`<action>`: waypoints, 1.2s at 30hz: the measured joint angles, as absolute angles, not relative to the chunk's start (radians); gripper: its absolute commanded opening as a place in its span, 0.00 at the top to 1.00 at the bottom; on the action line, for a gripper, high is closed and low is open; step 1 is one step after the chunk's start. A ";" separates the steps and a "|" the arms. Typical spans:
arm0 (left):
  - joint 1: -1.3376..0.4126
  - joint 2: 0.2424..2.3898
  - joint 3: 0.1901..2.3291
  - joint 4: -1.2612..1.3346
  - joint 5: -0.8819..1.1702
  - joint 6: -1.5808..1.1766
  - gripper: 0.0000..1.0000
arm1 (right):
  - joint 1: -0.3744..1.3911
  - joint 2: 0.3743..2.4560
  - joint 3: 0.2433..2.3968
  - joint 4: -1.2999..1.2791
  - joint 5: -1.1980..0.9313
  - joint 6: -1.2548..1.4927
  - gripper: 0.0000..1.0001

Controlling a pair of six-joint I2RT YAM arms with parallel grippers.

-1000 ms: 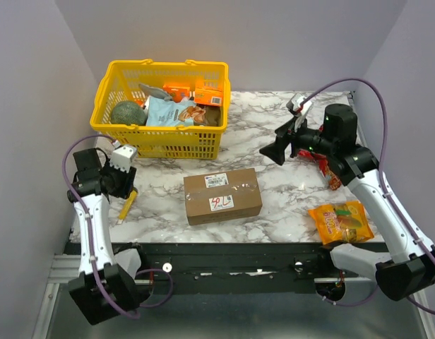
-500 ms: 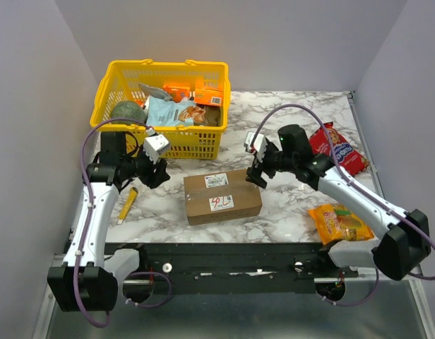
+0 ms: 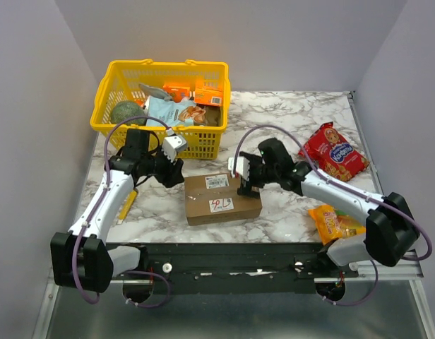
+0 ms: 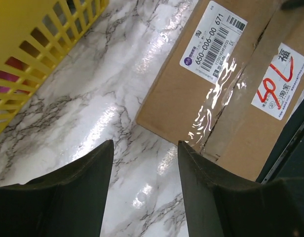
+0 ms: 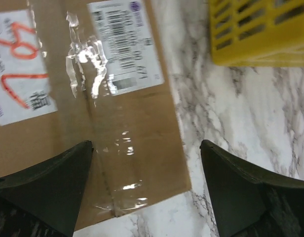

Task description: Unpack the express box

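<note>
Lying flat in the middle of the frame, the express box [image 3: 222, 197] has its long side running left to right. The right gripper [image 3: 246, 185] is nearer. It hangs over the box's right end, jaws wide apart, holding nothing. The left gripper [image 3: 174, 168] hangs just beside the box's upper left corner, jaws apart too, also empty

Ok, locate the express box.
In the top view, the express box lies at centre-front of the marble table, just on the near side of the yellow basket.
</note>
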State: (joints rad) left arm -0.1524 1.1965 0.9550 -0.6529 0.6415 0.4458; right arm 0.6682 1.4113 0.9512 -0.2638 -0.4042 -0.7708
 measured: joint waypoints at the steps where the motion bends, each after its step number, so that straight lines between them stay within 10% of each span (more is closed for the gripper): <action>1: -0.156 1.197 0.945 -0.646 0.641 0.434 0.37 | 0.692 1.401 0.918 -0.262 -0.399 -0.814 0.02; 36: -0.684 1.234 0.740 -0.228 0.416 0.694 0.35 | 0.792 1.198 0.687 -0.117 -0.302 -0.933 0.02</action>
